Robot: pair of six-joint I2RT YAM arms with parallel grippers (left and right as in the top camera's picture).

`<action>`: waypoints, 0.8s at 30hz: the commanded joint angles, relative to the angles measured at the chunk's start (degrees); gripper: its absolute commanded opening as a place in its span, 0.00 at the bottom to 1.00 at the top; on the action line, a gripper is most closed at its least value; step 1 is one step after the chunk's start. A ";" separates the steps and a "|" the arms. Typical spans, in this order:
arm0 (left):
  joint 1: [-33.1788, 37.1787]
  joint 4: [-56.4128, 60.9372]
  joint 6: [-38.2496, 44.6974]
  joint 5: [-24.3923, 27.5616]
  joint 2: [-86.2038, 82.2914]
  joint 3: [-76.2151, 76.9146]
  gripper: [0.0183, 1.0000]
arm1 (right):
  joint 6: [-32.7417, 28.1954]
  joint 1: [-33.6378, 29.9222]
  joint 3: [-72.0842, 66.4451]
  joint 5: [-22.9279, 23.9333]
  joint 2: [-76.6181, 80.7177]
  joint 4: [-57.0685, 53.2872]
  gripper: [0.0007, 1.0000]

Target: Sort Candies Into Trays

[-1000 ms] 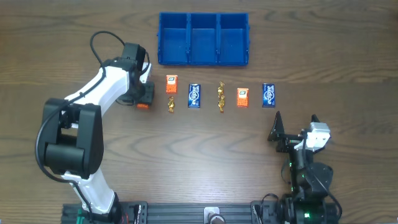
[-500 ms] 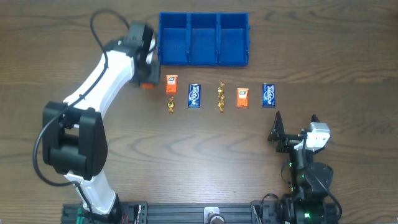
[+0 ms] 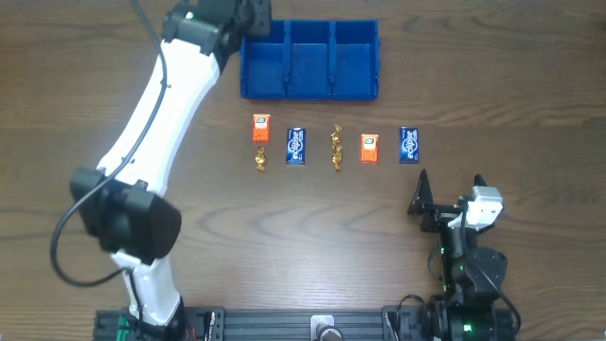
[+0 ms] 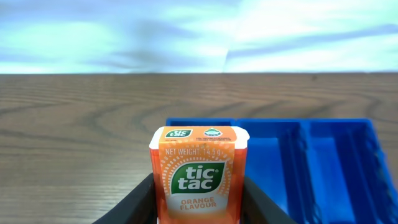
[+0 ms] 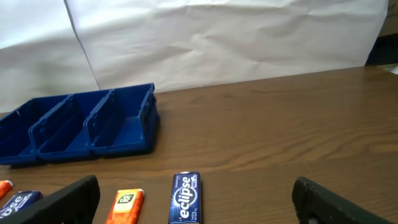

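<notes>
My left gripper (image 3: 248, 15) is lifted by the far left corner of the blue three-compartment tray (image 3: 310, 87) and is shut on an orange candy box (image 4: 200, 174), held upright. In the left wrist view the tray (image 4: 323, 155) lies just beyond the box. On the table lie an orange box (image 3: 260, 128), a gold candy (image 3: 260, 160), a blue pack (image 3: 296, 145), two gold candies (image 3: 336, 150), another orange box (image 3: 368, 148) and another blue pack (image 3: 409, 144). My right gripper (image 3: 449, 185) stands open near the front, short of the row.
The right wrist view looks past its fingers (image 5: 71, 198) at a blue pack (image 5: 185, 198), an orange box (image 5: 126, 205) and the tray (image 5: 81, 121). A white backdrop stands behind the table. Bare wood surrounds the candy row.
My left gripper has risen from the table left of the row and carried the orange box toward the tray's far left corner. The right arm has not moved.
</notes>
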 commanded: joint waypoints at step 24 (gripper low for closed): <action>1.16 0.85 -2.54 4.83 13.03 2.21 1.00 | -0.85 -0.35 -0.13 -0.31 -0.42 -0.35 1.00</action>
